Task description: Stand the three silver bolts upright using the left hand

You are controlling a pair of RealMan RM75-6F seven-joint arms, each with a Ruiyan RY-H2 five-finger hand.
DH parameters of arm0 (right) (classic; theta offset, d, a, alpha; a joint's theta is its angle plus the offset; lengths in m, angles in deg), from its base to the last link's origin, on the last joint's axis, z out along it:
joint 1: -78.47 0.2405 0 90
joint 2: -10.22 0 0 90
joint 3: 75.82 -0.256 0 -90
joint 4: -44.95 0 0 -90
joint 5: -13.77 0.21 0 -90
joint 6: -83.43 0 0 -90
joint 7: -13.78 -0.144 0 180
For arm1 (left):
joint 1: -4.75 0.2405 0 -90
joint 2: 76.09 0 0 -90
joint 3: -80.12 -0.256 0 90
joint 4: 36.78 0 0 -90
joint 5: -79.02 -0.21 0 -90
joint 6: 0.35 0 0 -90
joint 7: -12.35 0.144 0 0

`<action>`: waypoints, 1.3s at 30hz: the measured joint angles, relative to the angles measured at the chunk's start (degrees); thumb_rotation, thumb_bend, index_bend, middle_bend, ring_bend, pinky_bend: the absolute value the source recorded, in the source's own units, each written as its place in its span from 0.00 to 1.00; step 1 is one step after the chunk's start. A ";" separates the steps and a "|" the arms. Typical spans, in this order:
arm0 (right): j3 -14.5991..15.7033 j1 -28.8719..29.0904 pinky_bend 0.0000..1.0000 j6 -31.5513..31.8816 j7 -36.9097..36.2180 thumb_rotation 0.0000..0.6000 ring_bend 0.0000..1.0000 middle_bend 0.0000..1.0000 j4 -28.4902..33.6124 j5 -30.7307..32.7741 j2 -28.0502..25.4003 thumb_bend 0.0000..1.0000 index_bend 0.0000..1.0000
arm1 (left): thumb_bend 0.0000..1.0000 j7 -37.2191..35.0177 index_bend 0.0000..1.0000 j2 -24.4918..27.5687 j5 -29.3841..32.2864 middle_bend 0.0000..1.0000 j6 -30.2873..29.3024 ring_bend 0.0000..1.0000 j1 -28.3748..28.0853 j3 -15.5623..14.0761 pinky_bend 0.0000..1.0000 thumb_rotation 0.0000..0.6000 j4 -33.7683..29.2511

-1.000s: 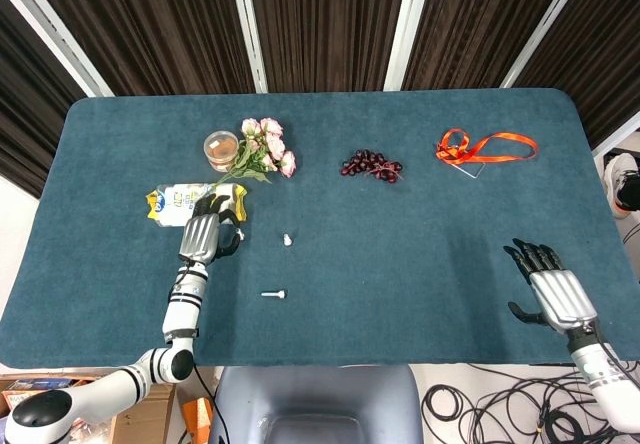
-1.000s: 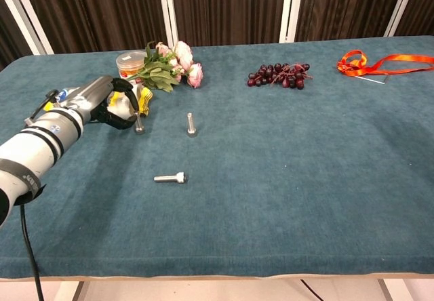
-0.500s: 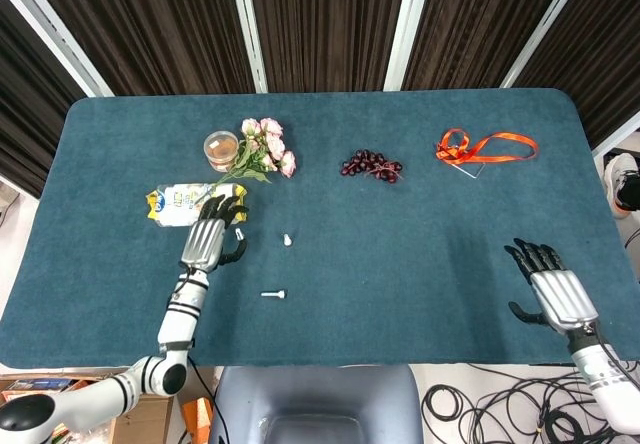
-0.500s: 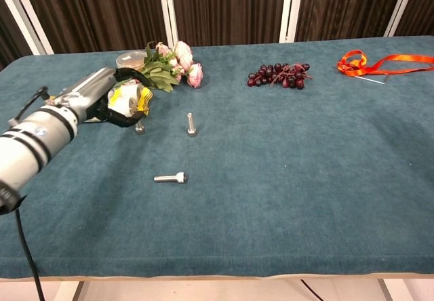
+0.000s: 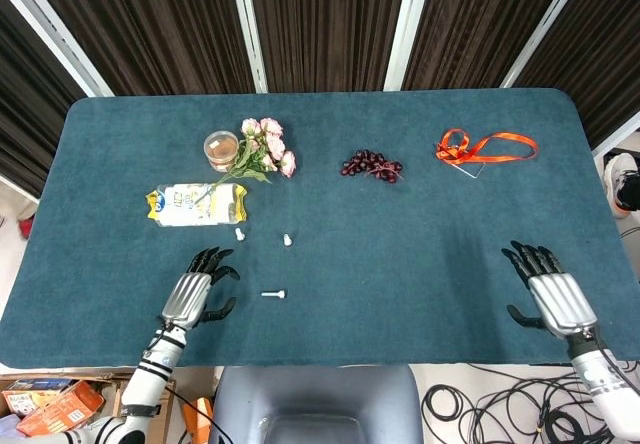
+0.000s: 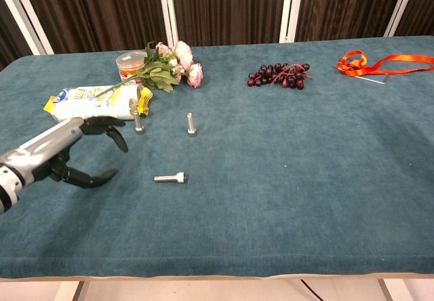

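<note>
Two silver bolts stand upright on the blue cloth: one beside the snack packet, another to its right. A third bolt lies flat, nearer the front edge. My left hand hovers open left of the lying bolt, fingers spread, holding nothing. My right hand hovers open near the front right of the table, seen only in the head view.
A snack packet lies left of the upright bolts. Behind it are a small lidded cup and pink flowers. Grapes sit mid-table, an orange ribbon far right.
My left hand let go of the bolt beside the packet, leaving it upright, and drew back toward the front edge, opening its fingers. The right hand stayed put.
</note>
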 measured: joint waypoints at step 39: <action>-0.03 0.20 0.00 -0.88 -0.31 1.00 0.00 0.00 -0.27 0.56 -0.11 0.24 0.00 | 0.37 -3.61 0.49 -13.21 -1.19 0.12 7.01 0.02 -3.15 3.33 0.01 1.00 13.52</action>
